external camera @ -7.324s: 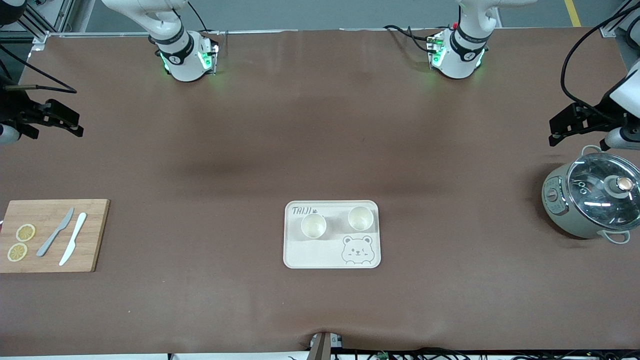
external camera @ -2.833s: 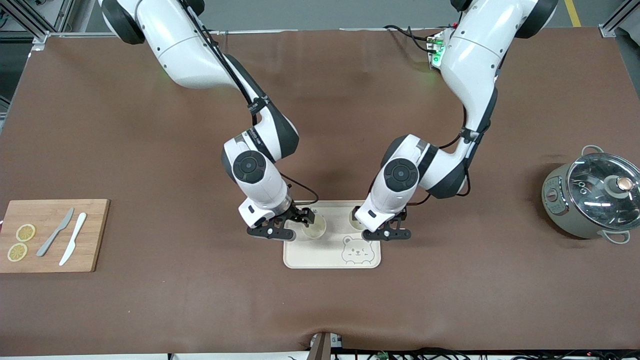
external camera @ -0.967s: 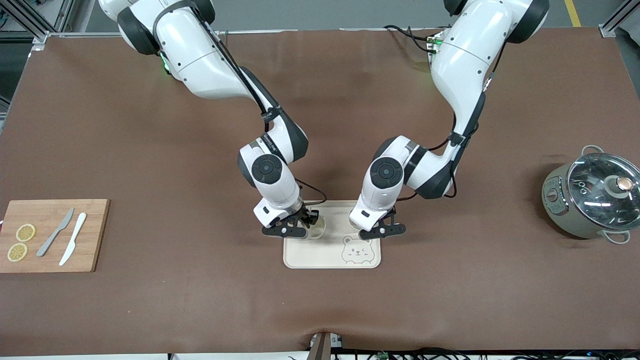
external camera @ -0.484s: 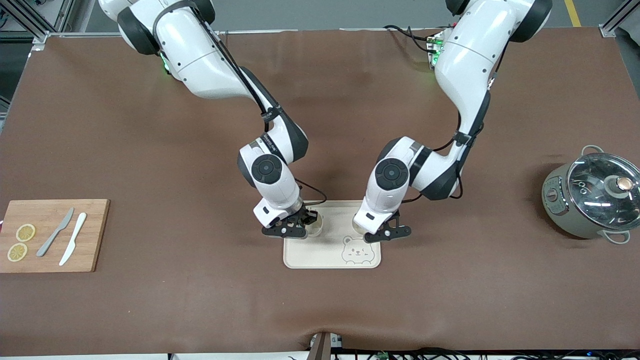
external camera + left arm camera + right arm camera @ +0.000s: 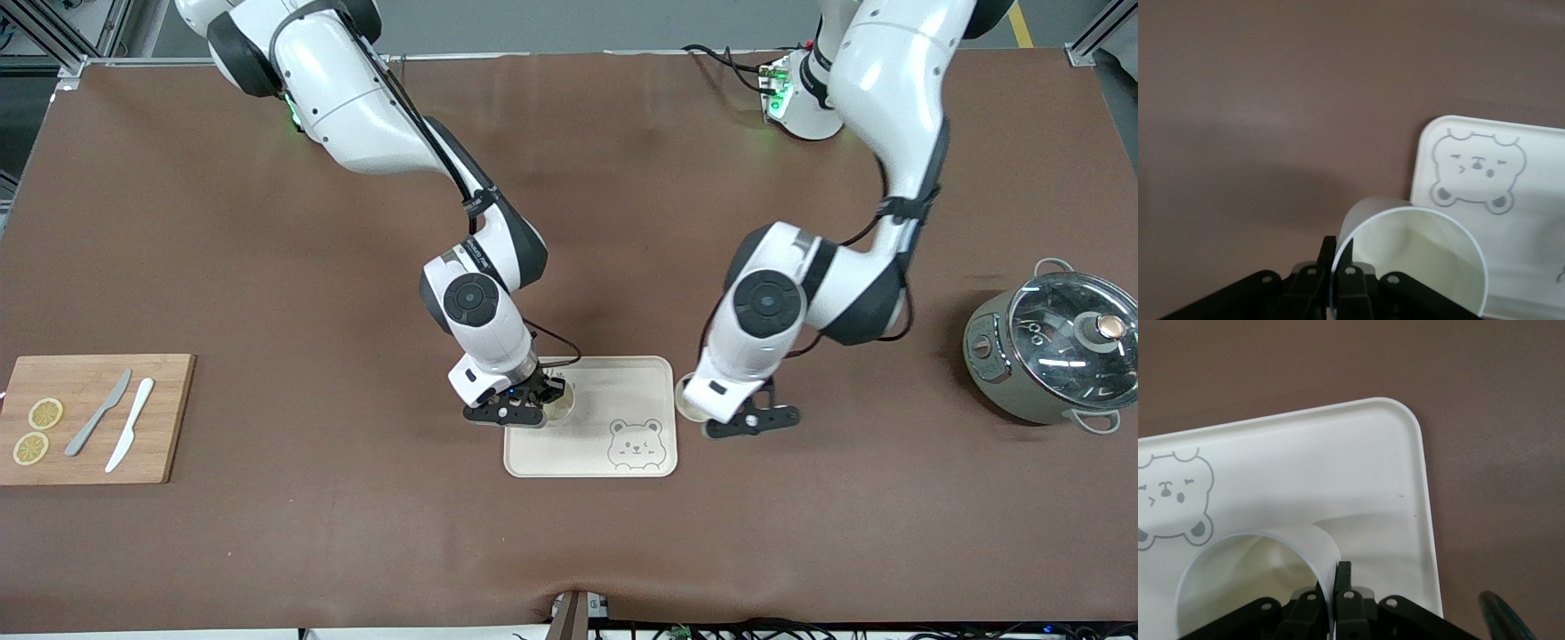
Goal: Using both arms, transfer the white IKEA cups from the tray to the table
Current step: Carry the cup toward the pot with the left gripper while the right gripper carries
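Two white IKEA cups are each pinched by the rim. My right gripper [image 5: 544,397] is shut on one cup [image 5: 560,406], which stands upright over the corner of the cream bear tray [image 5: 622,384] that lies toward the robots and the right arm's end. The right wrist view shows that cup [image 5: 1251,573], its wall clamped between the fingers of the right gripper [image 5: 1336,587], above the tray [image 5: 1338,467]. My left gripper [image 5: 711,411] is shut on the other cup [image 5: 686,400], just off the tray's edge over the brown table. The left wrist view shows this cup [image 5: 1418,260] clamped by the left gripper [image 5: 1338,270], with the tray [image 5: 1538,220] beside it.
A wooden cutting board [image 5: 164,418] with two lemon slices, a grey knife and a white knife lies at the right arm's end. A grey-green pot with a glass lid [image 5: 1053,356] stands at the left arm's end. A bear drawing [image 5: 637,443] marks the tray's near corner.
The left arm has carried its cup off the tray toward the left arm's end of the table. The right gripper closed on its cup's rim and has barely moved since.
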### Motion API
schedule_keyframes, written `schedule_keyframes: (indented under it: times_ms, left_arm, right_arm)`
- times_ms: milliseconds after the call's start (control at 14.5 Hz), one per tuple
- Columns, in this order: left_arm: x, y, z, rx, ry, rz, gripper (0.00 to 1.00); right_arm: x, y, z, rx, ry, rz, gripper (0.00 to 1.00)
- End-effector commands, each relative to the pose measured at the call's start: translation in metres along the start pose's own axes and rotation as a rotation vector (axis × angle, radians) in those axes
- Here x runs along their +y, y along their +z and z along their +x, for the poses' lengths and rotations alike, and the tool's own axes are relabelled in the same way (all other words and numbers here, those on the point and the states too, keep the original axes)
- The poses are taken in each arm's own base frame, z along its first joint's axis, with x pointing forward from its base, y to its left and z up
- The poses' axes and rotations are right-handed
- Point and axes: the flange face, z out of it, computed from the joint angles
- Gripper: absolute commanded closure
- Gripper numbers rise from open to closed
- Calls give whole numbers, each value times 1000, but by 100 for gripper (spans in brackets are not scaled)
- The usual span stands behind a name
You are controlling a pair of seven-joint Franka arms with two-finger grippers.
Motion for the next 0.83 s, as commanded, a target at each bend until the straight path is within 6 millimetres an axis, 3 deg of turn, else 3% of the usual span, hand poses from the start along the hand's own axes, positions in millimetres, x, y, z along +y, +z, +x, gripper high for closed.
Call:
schedule_keyframes:
  times_ms: [0, 276, 553, 760]
  left_arm:
    - [-42, -38, 10, 6, 41, 18, 100]
    - [-92, -71, 29, 34, 44, -3, 100]
    - [-150, -99, 38, 8, 86, -6, 100]
    - [-201, -119, 40, -37, 161, -70, 100]
  right_arm:
    - [10, -50, 15, -38, 24, -26, 100]
    - [35, -112, 26, -86, -18, -61, 100]
    - [98, -161, 33, -94, -107, -64, 100]
    - [142, -179, 29, -112, -159, -73, 100]
